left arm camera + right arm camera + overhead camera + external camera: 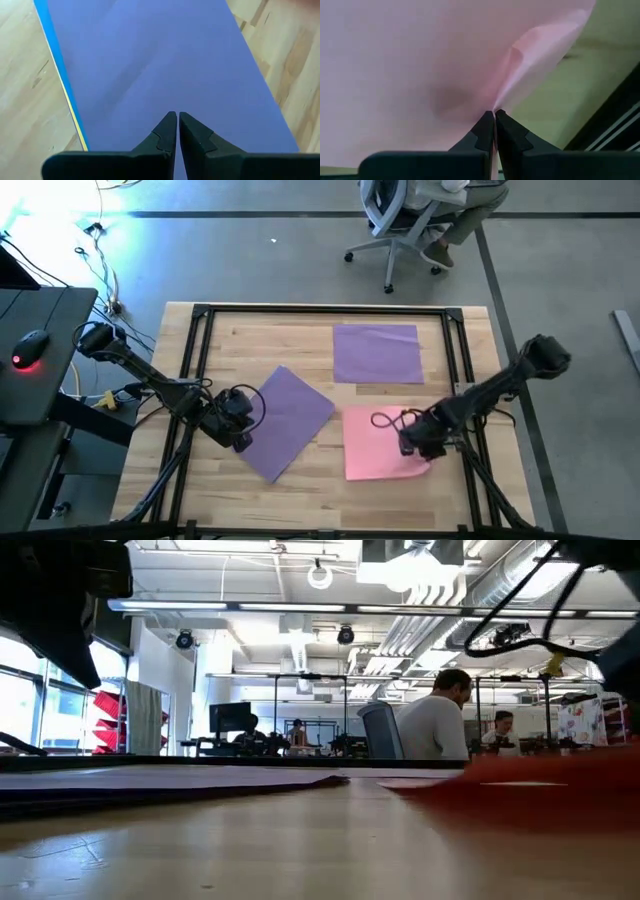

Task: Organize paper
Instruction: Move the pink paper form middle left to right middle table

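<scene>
A periwinkle sheet point(292, 420) lies turned cornerwise on the wooden table, left of centre. In the left wrist view, a blue edge point(54, 55) and a yellow edge point(78, 127) of sheets under it show. My left gripper point(240, 432) is shut over its left corner. A purple sheet point(376, 352) lies flat at the far right. A pink sheet point(380, 442) lies at the near right, its near right corner curled up. My right gripper point(415, 445) is shut on it. My left gripper's shut fingertips point(170, 122) point down at a slant onto the top periwinkle sheet point(165, 65), which lies flat. They do not touch it. My right gripper pinches a raised fold of the pink sheet point(506, 87) between its two fingers, coming from above at a slant. The paper puckers up to the fingertips, and the rest of the sheet lies on the table.
A black metal frame point(200, 315) runs around the table top, its rails close beside both arms. Bare wood lies along the near edge and far left. An office chair point(400, 220) stands beyond the far edge, and people sit in the room behind point(435, 725).
</scene>
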Controlling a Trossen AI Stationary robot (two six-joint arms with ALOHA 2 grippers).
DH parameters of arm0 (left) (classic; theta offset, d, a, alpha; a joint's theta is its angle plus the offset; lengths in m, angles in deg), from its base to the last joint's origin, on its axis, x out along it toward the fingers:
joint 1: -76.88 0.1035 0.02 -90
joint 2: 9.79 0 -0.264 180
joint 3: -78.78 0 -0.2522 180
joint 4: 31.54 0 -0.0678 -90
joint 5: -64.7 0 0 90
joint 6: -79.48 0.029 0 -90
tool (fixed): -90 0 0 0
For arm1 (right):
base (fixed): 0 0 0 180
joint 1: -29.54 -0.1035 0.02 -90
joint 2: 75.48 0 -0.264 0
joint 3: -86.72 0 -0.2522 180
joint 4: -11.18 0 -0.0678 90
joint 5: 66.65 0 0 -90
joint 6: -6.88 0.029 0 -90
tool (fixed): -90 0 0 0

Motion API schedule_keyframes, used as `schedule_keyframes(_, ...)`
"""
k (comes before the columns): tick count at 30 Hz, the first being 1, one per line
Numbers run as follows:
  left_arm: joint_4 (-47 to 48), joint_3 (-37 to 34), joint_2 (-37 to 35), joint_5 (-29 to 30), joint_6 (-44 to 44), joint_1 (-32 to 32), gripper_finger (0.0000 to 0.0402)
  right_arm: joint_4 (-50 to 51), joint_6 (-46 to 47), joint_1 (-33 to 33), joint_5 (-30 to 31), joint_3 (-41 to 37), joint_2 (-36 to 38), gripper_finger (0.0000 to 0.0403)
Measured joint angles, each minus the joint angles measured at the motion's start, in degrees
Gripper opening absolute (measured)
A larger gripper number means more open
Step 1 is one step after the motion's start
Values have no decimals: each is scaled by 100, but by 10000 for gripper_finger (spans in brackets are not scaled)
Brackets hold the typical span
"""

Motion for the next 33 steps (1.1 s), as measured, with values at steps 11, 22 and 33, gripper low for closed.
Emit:
schedule_keyframes(11,3,2,0,-35,-150,132,0,-1149,319,-448,-249,10,-1065,0)
schedule_keyframes(22,-8,7,-2,-108,-164,327,0,-951,-848,-472,-349,37,-1154,0)
schedule_keyframes(33,-8,7,-2,-175,-162,509,0,-956,-1126,-470,-361,28,-1151,0)
